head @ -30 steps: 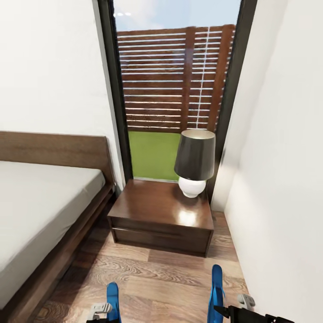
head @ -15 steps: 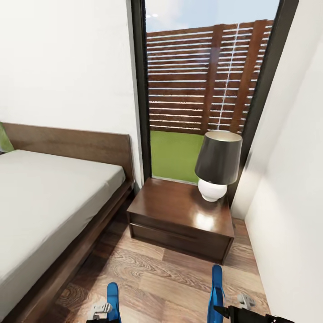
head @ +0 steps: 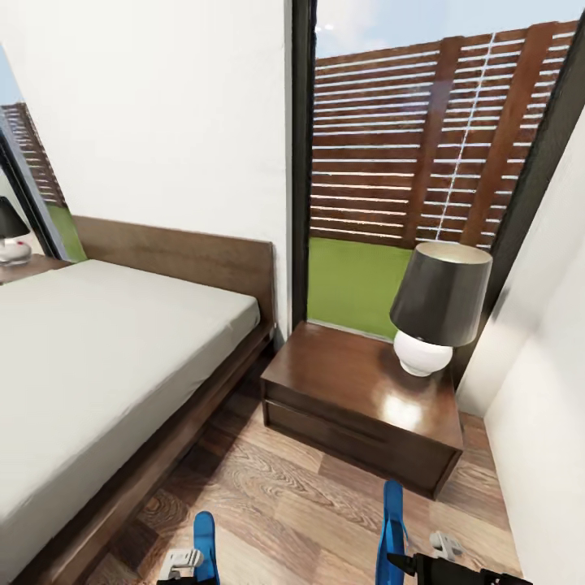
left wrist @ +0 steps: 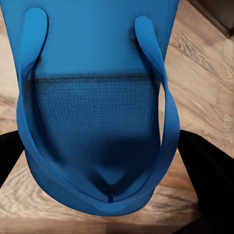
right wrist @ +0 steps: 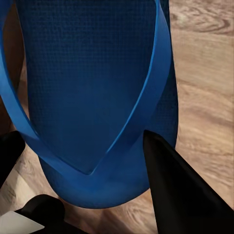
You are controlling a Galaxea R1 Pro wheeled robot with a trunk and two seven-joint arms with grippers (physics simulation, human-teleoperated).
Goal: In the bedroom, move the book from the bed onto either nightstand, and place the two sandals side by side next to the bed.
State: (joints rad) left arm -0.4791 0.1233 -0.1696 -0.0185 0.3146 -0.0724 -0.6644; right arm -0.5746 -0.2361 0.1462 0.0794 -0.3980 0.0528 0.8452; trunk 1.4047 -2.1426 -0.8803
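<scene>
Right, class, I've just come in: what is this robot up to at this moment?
The robot is carrying one blue sandal in each gripper: the left sandal in the left gripper and the right sandal in the right gripper. It faces the strip of wood floor between the bed and the nightstand, which bears a lamp. Neither sandal is set down yet.
</scene>
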